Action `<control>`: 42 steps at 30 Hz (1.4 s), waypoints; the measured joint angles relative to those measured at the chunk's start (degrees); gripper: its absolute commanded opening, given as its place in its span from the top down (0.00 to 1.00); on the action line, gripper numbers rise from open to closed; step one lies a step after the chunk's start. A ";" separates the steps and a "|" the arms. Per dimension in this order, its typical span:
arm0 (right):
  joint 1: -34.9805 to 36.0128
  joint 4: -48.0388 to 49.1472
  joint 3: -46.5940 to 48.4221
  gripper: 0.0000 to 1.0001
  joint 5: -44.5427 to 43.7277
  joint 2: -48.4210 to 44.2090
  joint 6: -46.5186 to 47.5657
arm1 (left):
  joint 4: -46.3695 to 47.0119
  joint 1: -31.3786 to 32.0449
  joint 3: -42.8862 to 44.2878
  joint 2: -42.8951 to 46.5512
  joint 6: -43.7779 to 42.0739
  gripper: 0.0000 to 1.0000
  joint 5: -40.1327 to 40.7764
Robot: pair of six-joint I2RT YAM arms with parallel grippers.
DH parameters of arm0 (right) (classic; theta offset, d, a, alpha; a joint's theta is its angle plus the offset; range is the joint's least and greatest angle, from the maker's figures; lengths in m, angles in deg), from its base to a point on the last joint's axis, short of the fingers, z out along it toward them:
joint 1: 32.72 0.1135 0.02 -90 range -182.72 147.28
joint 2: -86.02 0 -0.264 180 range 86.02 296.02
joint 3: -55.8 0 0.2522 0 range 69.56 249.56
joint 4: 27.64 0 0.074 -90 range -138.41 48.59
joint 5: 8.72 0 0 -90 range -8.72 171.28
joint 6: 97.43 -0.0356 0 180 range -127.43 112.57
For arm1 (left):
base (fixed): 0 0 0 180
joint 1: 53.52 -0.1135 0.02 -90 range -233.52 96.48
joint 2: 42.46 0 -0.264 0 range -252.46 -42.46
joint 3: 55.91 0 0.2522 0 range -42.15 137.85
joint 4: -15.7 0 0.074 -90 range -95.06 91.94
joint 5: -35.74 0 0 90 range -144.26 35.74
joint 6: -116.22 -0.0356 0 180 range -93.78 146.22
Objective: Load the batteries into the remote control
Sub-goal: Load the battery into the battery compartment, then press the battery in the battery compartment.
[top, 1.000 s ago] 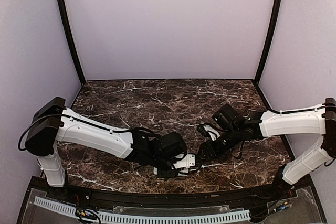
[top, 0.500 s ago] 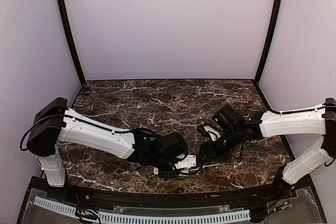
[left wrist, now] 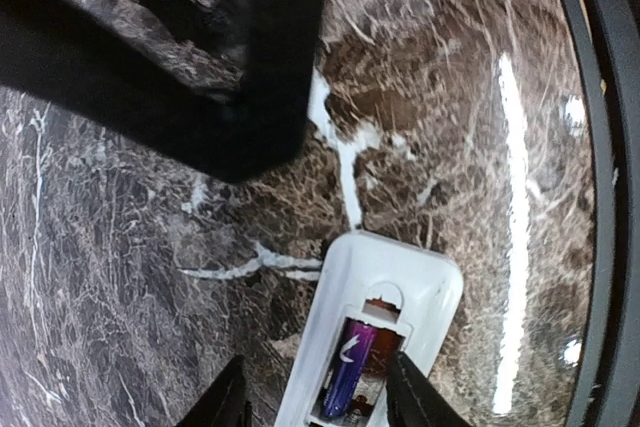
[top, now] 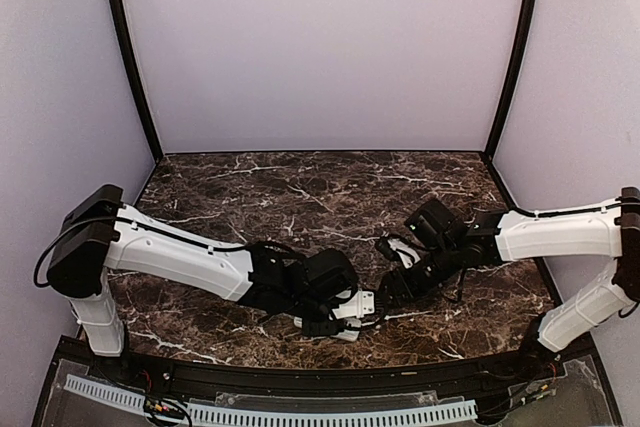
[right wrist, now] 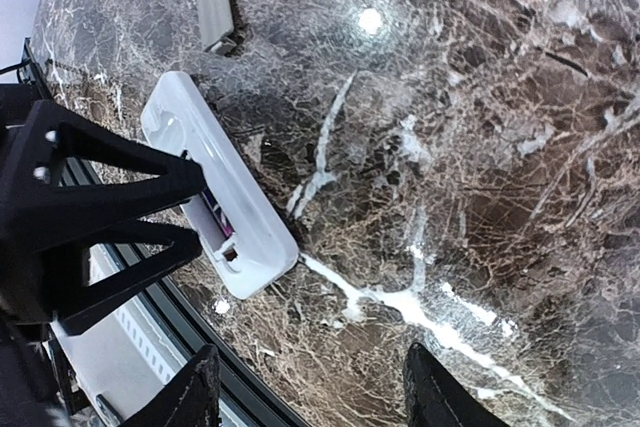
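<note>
A table (top: 300, 187) with a dark brown marble-patterned top, veined in white, fills the floor of a small enclosure. Behind the table rises a plain pale lilac back wall (top: 320, 47), with matching side walls to the table's left (top: 50, 97) and right (top: 590, 77). Black posts (top: 128, 57) stand at the table's two far corners, leaning slightly outward. A black curved rim (top: 250, 362) runs along the table's near edge, and a white slotted strip (top: 300, 414) lies just in front of it. The tabletop is glossy, and overhead light leaves a bright streak (left wrist: 505, 227) on it beside the rim.
</note>
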 measured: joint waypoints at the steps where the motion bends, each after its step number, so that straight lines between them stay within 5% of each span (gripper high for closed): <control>1: 0.00 -0.24 0.35 0.41 -0.02 0.00 0.66 | -0.02 -0.04 0.00 0.74 -0.04 0.49 -0.15; 10: 0.11 -0.74 7.41 0.41 0.04 4.55 8.39 | 0.85 -2.91 -1.40 13.14 3.82 0.32 -3.93; 17: 4.76 -1.14 15.67 0.35 -1.18 15.96 16.83 | 4.72 -16.63 -11.98 27.61 18.88 0.11 -5.84; 26: 9.38 -4.33 22.34 0.42 -2.95 22.80 25.92 | 6.67 -20.94 -19.50 36.81 29.99 0.08 0.94; 42: 10.21 -5.38 23.63 0.53 -3.06 26.43 29.83 | 6.95 -22.51 -19.54 36.79 32.52 0.08 6.25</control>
